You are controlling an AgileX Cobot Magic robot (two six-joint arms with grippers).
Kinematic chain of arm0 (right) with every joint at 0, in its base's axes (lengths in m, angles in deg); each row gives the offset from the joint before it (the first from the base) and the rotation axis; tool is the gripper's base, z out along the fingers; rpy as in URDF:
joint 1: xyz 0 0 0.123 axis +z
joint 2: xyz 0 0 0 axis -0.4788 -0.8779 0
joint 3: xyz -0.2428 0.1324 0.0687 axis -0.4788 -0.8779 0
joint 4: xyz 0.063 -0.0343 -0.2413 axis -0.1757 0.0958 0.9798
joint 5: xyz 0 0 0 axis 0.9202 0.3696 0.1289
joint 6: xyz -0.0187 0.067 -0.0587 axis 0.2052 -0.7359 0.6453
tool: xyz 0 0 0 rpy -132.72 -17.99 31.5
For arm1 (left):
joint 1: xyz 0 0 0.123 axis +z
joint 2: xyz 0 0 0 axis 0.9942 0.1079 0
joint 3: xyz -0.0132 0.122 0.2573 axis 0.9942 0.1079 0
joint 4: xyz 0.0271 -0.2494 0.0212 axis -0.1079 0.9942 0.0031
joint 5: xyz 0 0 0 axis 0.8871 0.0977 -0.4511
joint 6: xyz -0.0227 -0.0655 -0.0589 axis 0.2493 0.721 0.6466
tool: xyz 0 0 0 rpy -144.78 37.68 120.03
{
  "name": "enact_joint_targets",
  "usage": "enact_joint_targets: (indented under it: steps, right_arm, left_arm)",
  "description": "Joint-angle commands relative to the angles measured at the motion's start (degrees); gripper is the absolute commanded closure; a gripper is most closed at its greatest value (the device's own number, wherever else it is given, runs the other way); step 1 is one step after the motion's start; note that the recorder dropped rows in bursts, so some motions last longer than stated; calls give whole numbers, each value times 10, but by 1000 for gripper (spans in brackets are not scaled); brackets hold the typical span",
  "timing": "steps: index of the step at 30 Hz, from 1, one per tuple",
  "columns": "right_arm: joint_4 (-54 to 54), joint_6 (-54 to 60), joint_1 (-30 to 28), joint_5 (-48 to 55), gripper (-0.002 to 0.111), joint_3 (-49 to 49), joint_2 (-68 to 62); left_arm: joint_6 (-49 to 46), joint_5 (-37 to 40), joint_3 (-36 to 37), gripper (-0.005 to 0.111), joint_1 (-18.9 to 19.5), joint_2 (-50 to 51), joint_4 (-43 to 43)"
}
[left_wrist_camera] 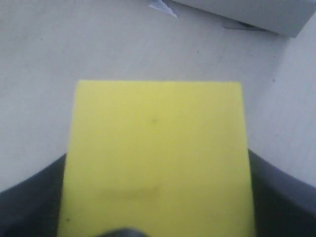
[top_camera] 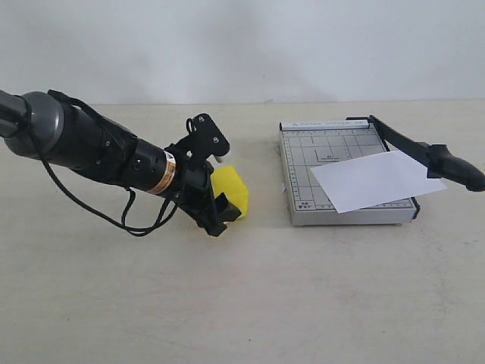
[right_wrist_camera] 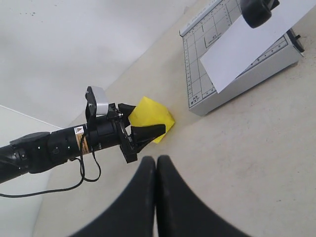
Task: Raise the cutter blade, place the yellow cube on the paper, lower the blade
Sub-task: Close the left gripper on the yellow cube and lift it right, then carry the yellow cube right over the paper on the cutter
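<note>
Matte faces and crisp square edges are shown by the yellow cube (left_wrist_camera: 155, 158), so it is judged to be stiff, fairly light and not slippery. A flat pinch on two opposite faces should be enough, with no need for heavy pressure. Its true weight cannot be read from the views.

The cube is seated on the counter (top_camera: 265, 303), well apart from the grey trimmer base (top_camera: 303, 163) and on the left arm's side of it. The left jaws are set against its two opposite sides. In the left wrist view the dark fingers (left_wrist_camera: 281, 197) are seen meeting the cube's edges with no gap, low on the block and roughly centred. That is judged a sound place to hold it, since a grip near a corner could let it twist.

The right jaws are pressed together with nothing between them, held above the counter and away from the trimmer.

The paper (top_camera: 371, 180) is laid askew on the base, with one corner hanging past the far edge. Being thin and loose, it is likely to slide if the cube is dragged across it, so a straight set-down is advised.

The cutter blade (top_camera: 405, 142) appears lifted a little over the sheet, its handle (top_camera: 462, 173) beyond the base.
</note>
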Motion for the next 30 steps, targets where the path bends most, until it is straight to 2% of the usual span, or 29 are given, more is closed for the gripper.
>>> enact_joint_targets:
  steps: [1,2,8,12,16,21,25,30]
  right_arm:
    - [1,4,-2,-7,108,-1,2]
    - [1,4,-2,-7,108,-1,2]
    - [1,4,-2,-7,108,-1,2]
    - [1,4,-2,-7,108,-1,2]
    - [1,4,-2,-7,108,-1,2]
    - [1,4,-2,-8,108,-1,2]
    - [1,4,-2,-8,108,-1,2]
    - [1,4,-2,-8,108,-1,2]
  left_arm:
    - [2,-16,-3,98,-1,-24,3]
    - [2,-21,-3,102,-1,-32,3]
    - [2,-111,-3,102,-3,-103,26]
    - [2,-122,-14,102,-40,-118,29]
    - [-2,-73,-28,102,-98,-118,29]
    - [-23,51,-67,102,-168,-100,29]
    - [-26,83,-113,102,-195,-65,29]
    - [-26,84,-174,102,-200,-12,29]
